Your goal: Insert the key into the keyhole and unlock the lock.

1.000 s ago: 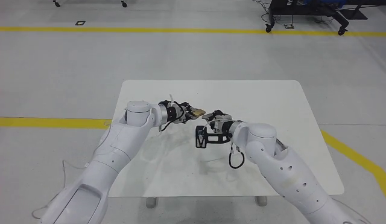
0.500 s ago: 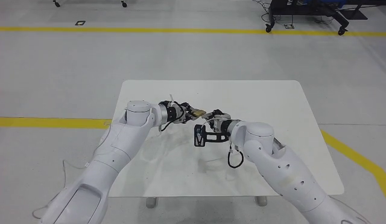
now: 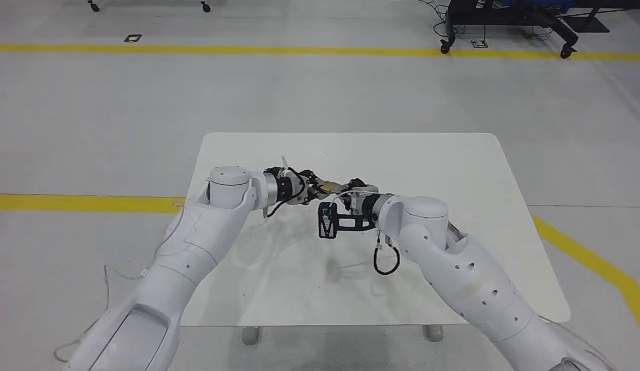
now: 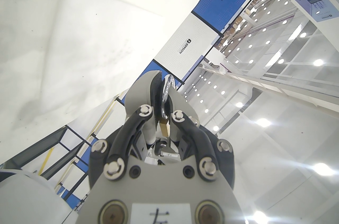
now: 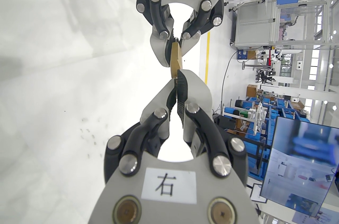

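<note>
A brass padlock point(image 5: 175, 59) with a silver shackle point(image 4: 166, 89) is held above the white table point(image 3: 450, 171). My left gripper point(image 4: 162, 82) is shut on it, seen in the top view near the table's middle point(image 3: 318, 184). My right gripper point(image 5: 177, 81) faces it tip to tip, shut, its fingertips touching the lock's brass end. The key is hidden between the black ribbed pads point(image 5: 181, 92), so I cannot see its blade or the keyhole. From above, the right gripper point(image 3: 346, 190) meets the padlock point(image 3: 329, 185).
Both arms meet over the centre of the table, with bare tabletop on all sides. The table's far edge point(image 3: 350, 135) borders open floor with yellow lines. Frames and equipment stand well behind.
My right gripper has moved left towards the padlock, closing the small gap until its tips touch the lock. The left arm has held still.
</note>
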{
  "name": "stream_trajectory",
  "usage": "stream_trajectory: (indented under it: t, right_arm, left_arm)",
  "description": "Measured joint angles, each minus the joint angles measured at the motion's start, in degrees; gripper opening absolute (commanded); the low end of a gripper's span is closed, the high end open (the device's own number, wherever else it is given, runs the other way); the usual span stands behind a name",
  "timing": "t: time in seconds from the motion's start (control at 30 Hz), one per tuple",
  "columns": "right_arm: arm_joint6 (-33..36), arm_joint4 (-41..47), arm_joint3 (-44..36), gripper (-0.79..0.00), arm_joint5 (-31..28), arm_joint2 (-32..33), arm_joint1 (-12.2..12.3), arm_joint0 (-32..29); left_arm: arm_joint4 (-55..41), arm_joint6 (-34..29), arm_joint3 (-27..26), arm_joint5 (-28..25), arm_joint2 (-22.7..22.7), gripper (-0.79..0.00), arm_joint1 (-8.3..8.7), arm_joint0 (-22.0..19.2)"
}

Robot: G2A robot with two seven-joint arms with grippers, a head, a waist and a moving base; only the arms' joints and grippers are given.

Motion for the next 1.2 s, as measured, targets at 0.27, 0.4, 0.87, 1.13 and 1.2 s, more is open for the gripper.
stream_trajectory:
  t: [0.27,0.4,0.87,1.13,1.2]
  right_arm:
    - [-0.10,0.08,0.05,0.000,-0.23,0.07,0.00,0.02]
    - [-0.10,0.07,0.05,0.000,-0.23,0.07,0.00,0.02]
    - [-20.61,3.31,0.32,0.000,4.19,7.09,2.06,-5.45]
    - [-45.03,4.75,6.12,0.000,6.53,13.02,3.89,-9.75]
    - [-43.51,4.78,6.02,0.000,6.52,12.97,3.87,-9.72]
  left_arm:
    - [-0.15,-0.28,0.12,0.33,-0.39,-0.785,0.01,-0.02]
    - [-0.39,-0.26,0.14,0.39,-0.61,-0.785,-0.01,0.04]
    - [-1.91,1.59,-3.41,-9.85,-4.59,-0.785,0.59,3.00]
    - [-0.64,2.35,-6.74,-10.94,-5.79,-0.785,1.16,6.06]
    - [-0.81,2.33,-6.68,-11.16,-5.81,-0.785,1.16,6.05]
